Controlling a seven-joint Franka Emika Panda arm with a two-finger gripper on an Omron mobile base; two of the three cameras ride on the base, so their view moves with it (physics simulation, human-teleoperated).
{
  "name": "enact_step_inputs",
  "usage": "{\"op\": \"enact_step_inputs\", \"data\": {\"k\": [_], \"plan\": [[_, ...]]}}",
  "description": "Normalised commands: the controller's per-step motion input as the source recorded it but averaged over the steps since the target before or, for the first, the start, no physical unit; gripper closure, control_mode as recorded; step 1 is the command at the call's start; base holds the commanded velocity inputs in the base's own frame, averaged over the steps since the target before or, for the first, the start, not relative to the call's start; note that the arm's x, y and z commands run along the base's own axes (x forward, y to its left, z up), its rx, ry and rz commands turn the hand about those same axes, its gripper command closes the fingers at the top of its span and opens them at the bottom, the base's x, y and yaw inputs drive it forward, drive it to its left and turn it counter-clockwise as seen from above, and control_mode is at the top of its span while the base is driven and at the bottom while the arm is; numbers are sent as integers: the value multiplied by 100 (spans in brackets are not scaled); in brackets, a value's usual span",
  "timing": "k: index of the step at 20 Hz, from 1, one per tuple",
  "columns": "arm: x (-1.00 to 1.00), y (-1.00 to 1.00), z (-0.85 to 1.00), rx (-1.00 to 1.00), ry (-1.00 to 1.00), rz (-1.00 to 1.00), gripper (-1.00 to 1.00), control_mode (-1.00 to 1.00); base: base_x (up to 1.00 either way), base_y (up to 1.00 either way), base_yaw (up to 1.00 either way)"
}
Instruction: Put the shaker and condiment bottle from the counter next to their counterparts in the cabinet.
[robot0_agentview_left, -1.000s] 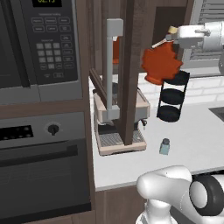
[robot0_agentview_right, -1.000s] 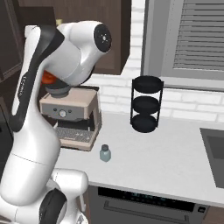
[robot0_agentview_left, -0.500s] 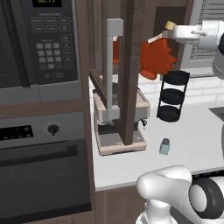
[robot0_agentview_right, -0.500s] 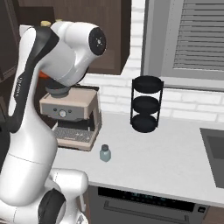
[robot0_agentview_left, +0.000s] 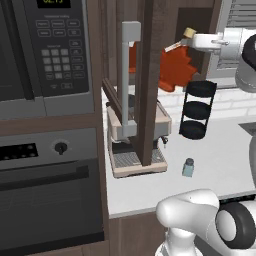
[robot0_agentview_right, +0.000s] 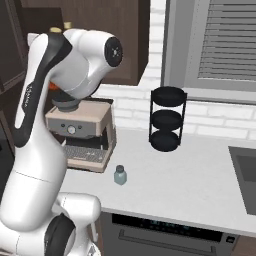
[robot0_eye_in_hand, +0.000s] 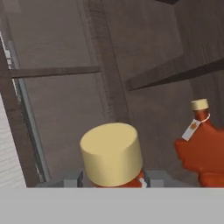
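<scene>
I have the gripper (robot0_agentview_left: 192, 41) closed on the neck of the condiment bottle (robot0_agentview_left: 174, 70), holding it up high at the open cabinet (robot0_agentview_left: 150, 75), well above the white tabletop (robot0_agentview_left: 220, 150). In the hand view the bottle's tan cap (robot0_eye_in_hand: 112, 153) sits right between the fingertips, and a second leaf-shaped bottle (robot0_eye_in_hand: 205, 153) with a small tag at its neck stands inside the cabinet at about 3 o'clock from it, against dark brown panels. From the left base view the cabinet door stands edge-on with its long silver handle (robot0_agentview_left: 129, 75), and a bit of red shows behind it. The shaker (robot0_agentview_left: 188, 167) stands upright on the tabletop, by itself, just off the front corner of the coffee machine (robot0_agentview_left: 137, 145), at about 7 o'clock from the black three-tier rack (robot0_agentview_left: 197, 110) near the white brick wall. To the left I see the black microwave (robot0_agentview_left: 45, 50) over a dark oven (robot0_agentview_left: 47, 190). In the right base view the window blinds (robot0_agentview_right: 220, 45) hang above the rack, and a sink edge (robot0_agentview_right: 245, 170) cuts into the tabletop at the far right.
</scene>
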Motion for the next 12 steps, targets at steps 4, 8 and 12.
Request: {"op": "enact_step_inputs", "data": {"k": [4,8,12], "plan": [[46,20,-4,1,0,2,100,-100,0,0,0],[39,15,0,0,0,5,100,-100,0,0,0],[27,13,0,0,0,6,100,-100,0,0,0]]}}
